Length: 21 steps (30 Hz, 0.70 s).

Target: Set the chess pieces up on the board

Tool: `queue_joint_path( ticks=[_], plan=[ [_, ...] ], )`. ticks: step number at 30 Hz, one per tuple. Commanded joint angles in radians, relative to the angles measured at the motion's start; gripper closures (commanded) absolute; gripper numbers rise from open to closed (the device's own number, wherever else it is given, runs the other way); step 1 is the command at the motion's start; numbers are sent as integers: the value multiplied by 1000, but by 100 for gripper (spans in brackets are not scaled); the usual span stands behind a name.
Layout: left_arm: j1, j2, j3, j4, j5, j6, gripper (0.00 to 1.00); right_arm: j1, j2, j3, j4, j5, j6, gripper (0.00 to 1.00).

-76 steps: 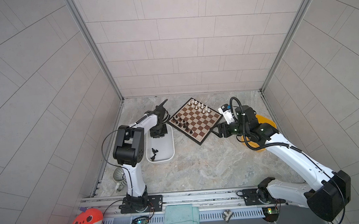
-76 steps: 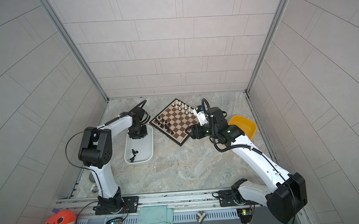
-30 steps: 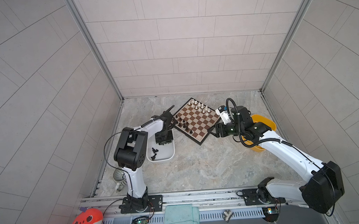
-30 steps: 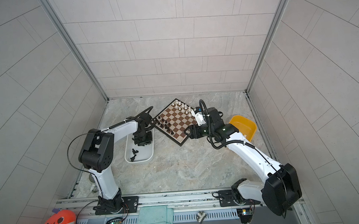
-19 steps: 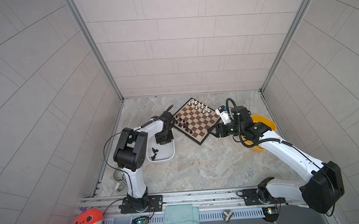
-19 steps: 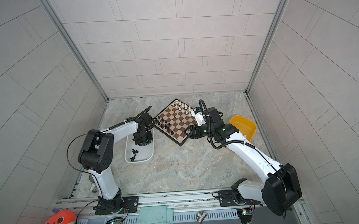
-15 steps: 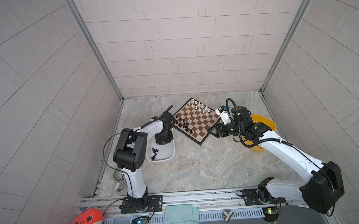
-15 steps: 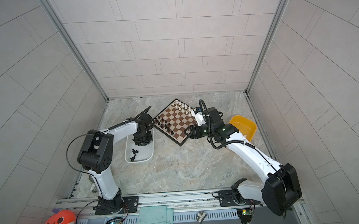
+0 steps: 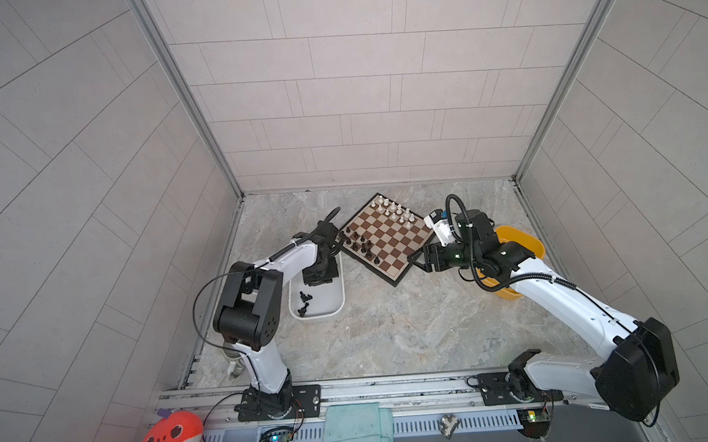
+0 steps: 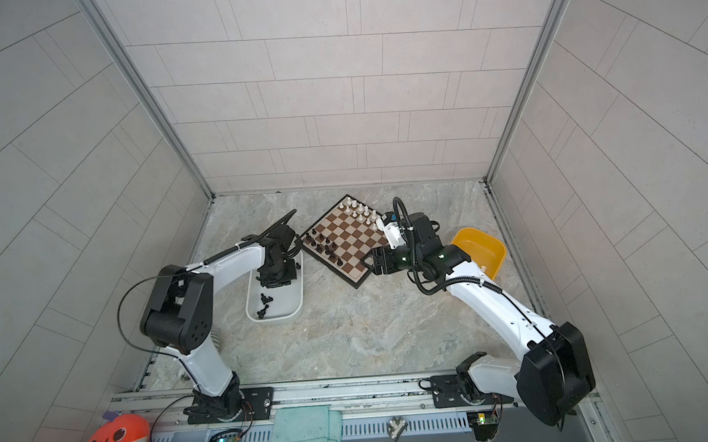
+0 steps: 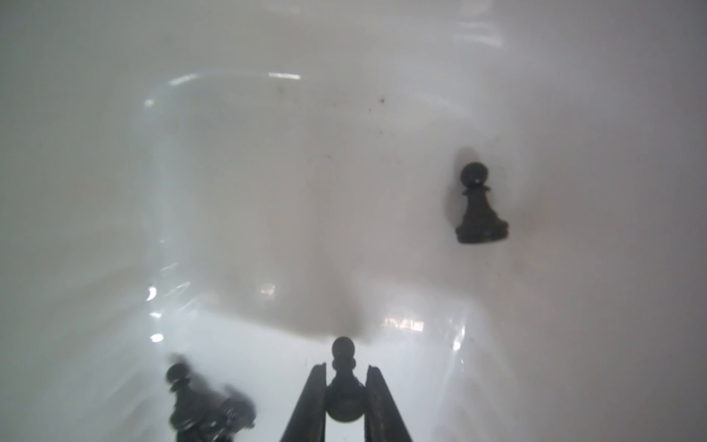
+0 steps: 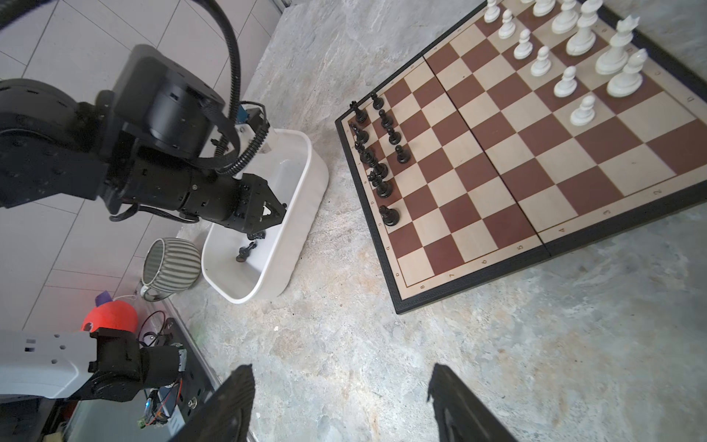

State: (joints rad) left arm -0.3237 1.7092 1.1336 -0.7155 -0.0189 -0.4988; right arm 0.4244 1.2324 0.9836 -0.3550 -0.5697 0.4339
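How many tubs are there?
2. The white tub lies left of the board, the left tool inside gripping a black pawn. The yellow tub lies right of it, partly behind the right arm.

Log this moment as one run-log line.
stage: picking | left gripper: shut on black pawn in white tub | right gripper: open, empty, beside board | board: partly set

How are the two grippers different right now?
The left gripper is down in the white tub; the right gripper hovers over the table beside the board. The left gripper's jaws pinch a black pawn; the right gripper's stand wide apart, holding nothing. Both are black with two fingers.
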Motion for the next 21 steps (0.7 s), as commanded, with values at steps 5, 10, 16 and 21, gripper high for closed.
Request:
queue_joint_path(
  ticks=[5, 10, 16, 21],
  plan=[
    [-61, -327, -11, 39, 51, 263, 84, -35, -19, 22, 132, -43, 144, 26],
    [-182, -458, -92, 381, 257, 412, 83, -61, -15, 69, 151, -18, 217, 26],
    [-274, -478, -290, 875, 422, 575, 82, -33, 21, 185, -23, -4, 127, 29],
    [-290, -416, -293, 934, 507, 633, 82, 9, 48, 263, -179, 37, 37, 31]
  ],
)
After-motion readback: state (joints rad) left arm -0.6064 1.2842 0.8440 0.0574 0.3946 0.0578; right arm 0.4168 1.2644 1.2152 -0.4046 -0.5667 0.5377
